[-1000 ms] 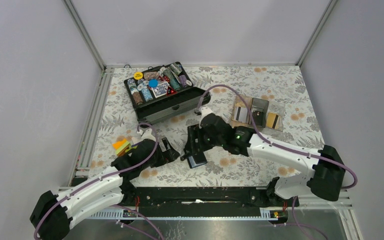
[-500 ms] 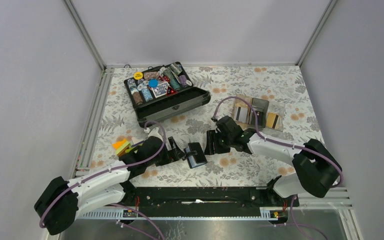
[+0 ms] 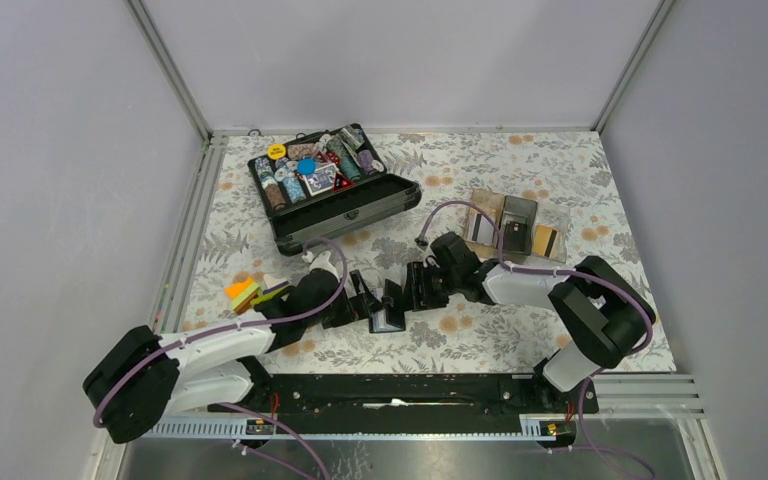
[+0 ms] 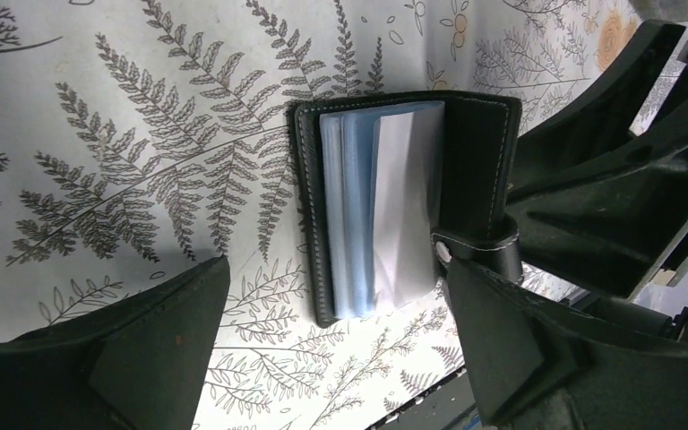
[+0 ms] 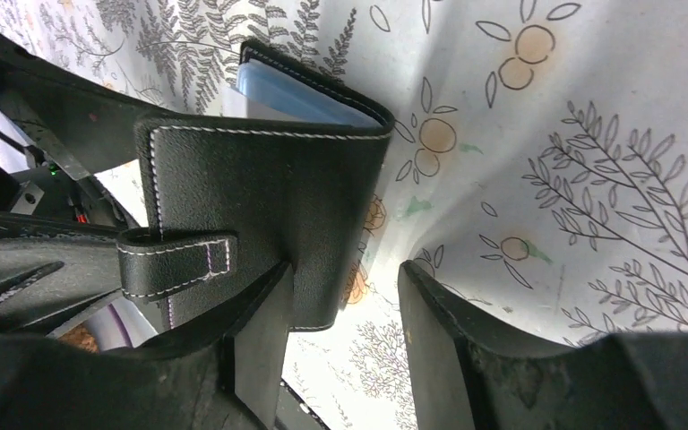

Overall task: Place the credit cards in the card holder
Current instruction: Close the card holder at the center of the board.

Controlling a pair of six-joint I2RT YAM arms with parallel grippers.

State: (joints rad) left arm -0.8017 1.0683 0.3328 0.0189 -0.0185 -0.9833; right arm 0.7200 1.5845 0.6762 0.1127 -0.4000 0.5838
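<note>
1. Prep step: the card holder (image 3: 392,310) sits mid-tabletop (image 3: 520,165), cover propped open.
2. Left gripper (image 4: 336,309) jaws are wide open astride it. Right gripper (image 5: 340,349) jaws are part-open, apparently empty.
3. Next: fetch the credit cards (image 3: 480,228), well apart.

I can read nothing here. The card holder (image 4: 479,134) shows no legible word, brand or number in either of my wrist views. Whatever is printed inside the chip case (image 3: 360,212) and on the credit cards (image 3: 480,228) is too small to make out from overhead.
</note>
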